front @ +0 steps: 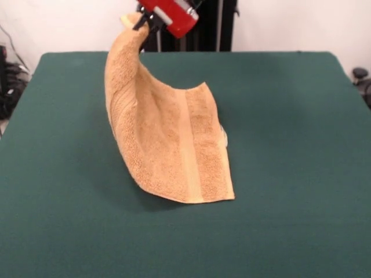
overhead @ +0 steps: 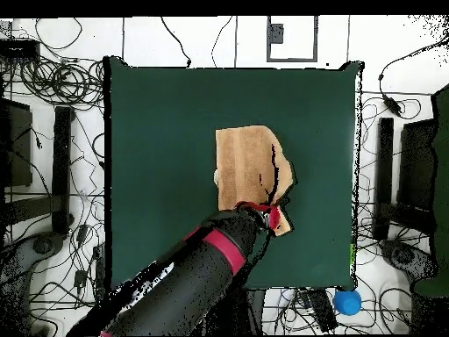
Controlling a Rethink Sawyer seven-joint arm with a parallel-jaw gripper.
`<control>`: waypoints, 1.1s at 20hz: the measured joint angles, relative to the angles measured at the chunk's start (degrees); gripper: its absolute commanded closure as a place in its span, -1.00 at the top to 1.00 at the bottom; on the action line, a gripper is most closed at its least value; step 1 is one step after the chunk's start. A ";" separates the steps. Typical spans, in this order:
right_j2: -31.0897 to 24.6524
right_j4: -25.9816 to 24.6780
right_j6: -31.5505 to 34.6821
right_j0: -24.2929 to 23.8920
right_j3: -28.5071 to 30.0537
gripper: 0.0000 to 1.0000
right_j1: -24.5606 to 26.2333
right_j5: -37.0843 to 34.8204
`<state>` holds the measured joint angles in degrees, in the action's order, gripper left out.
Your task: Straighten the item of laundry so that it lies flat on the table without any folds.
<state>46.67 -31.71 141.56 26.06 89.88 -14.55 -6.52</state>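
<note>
1. Gripper (front: 141, 22) is clenching one corner of the towel (front: 168, 145), holding it raised above the table (front: 290, 116).
2. Towel is hanging down from the gripper, its lower edge and border band (front: 190, 150) resting on the table near its middle.
3. Green cloth is covering the table; cables (overhead: 53, 79) are lying on the floor around it.
</note>
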 measured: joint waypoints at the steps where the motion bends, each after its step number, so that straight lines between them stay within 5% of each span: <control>1: 0.61 0.72 0.00 0.55 -0.01 -1.00 0.32 -0.11; 13: 5.63 7.41 0.00 2.62 -0.01 -1.00 3.17 -0.16; 22: 5.03 7.97 0.00 -3.94 0.07 -1.00 -2.11 -0.18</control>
<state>51.69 -23.75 141.56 22.12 89.96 -16.66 -6.70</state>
